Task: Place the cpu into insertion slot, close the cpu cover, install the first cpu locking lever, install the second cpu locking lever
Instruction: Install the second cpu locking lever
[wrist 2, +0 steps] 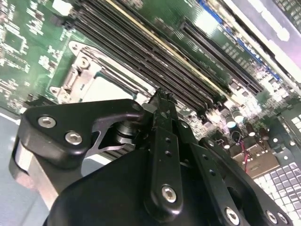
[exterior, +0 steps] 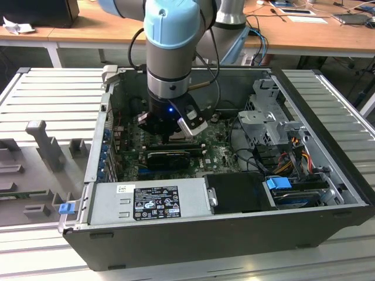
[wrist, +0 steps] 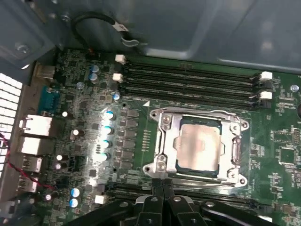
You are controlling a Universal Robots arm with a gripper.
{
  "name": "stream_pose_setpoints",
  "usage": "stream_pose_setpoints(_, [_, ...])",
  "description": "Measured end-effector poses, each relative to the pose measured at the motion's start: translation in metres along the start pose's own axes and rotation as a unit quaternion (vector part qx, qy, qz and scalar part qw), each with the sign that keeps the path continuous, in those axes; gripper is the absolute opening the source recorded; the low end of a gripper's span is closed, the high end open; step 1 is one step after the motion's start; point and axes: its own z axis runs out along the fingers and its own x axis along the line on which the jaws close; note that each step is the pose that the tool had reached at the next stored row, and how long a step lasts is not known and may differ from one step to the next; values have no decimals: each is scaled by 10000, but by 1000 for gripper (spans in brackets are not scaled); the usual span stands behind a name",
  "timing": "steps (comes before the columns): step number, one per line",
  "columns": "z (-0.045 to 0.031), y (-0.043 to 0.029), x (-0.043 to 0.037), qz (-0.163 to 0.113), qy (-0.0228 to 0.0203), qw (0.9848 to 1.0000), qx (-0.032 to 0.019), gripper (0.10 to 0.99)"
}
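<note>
- The exterior view is evenly and brightly lit from overhead; the inside of the computer case (exterior: 234, 146) lies in shade under the arm, with a small blue light glowing at the wrist.
- In the first wrist view, white glare runs down the capacitors on the motherboard (wrist: 94, 141), and the cpu (wrist: 198, 148) reflects softly.
- In the second wrist view, the near black pincer (wrist 2: 162, 106) body is sharp and dark, with washed-out highlights on the far board.
</note>
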Motion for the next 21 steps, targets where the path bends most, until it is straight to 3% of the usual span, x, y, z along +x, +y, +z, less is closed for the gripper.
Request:
stream_pose_setpoints(2, [26, 0, 37, -3, -4, 10000, -30, 106])
stream_pose_setpoints(9, [103, -14, 43, -5, -19, 9999, -154, 106])
stream_pose_setpoints(14, [134, -33, 56, -8, -36, 9998, -214, 106])
stream_pose_setpoints(19, [179, -46, 64, -13, -71, 9991, -412, 106])
stream_pose_setpoints(21, [202, -47, 71, -14, -75, 9990, -432, 106])
